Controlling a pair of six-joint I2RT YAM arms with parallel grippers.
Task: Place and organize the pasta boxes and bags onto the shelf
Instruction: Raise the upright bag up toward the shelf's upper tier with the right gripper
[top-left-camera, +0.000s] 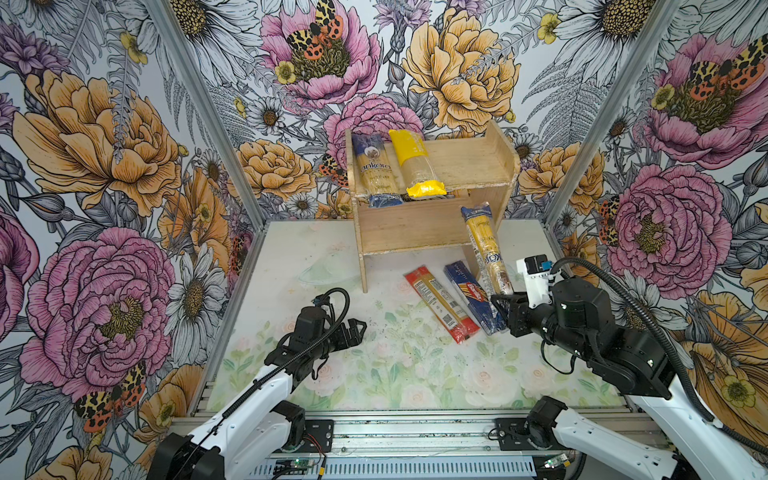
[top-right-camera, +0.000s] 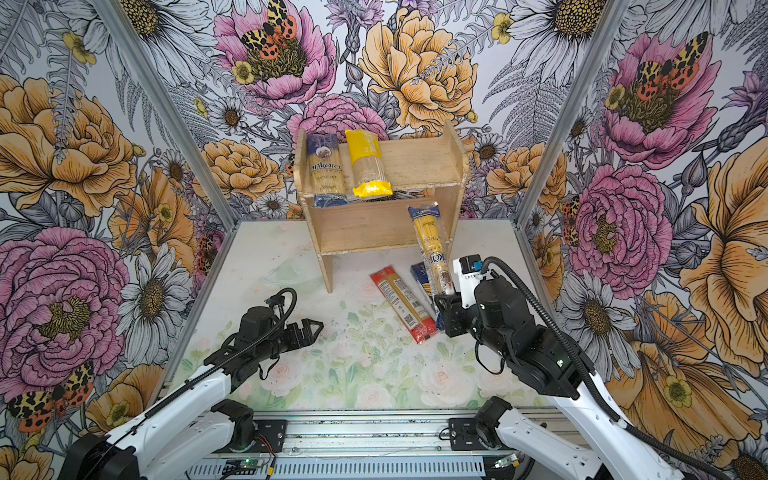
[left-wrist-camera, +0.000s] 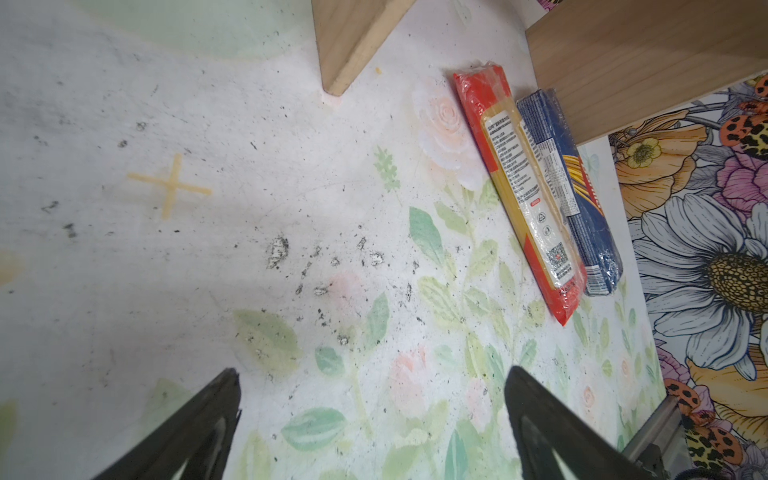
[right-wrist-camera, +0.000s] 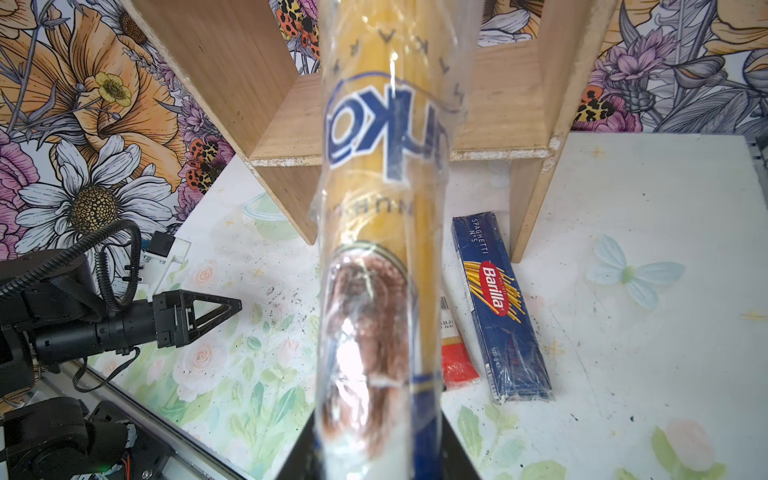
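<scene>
**A:** Starting at the left, what are we seeing?

**B:** We're seeing the left gripper (top-left-camera: 356, 328) hovering over the table (top-left-camera: 291, 257), jaws standing apart with nothing between them.

**A:** And on the shelf (top-left-camera: 469, 162)?

**B:** We're finding the ankara bag (top-left-camera: 376, 170) and the yellow bag (top-left-camera: 415, 162) lying side by side at the left end of the top tier. Their near ends are hanging over its front edge.

**A:** What are we noting on the table?

**B:** The red pack (top-left-camera: 440, 305) and the Barilla pack (top-left-camera: 473, 297) are lying flat, side by side, in front of the shelf's right half.

**A:** And at the right?

**B:** We're watching the right gripper (top-left-camera: 505, 301) clamping the near end of the slim bag (top-left-camera: 484, 249). The bag is tilting upward, its far blue end up by the lower tier near the right panel. We cannot tell whether it is touching the wood.
</scene>
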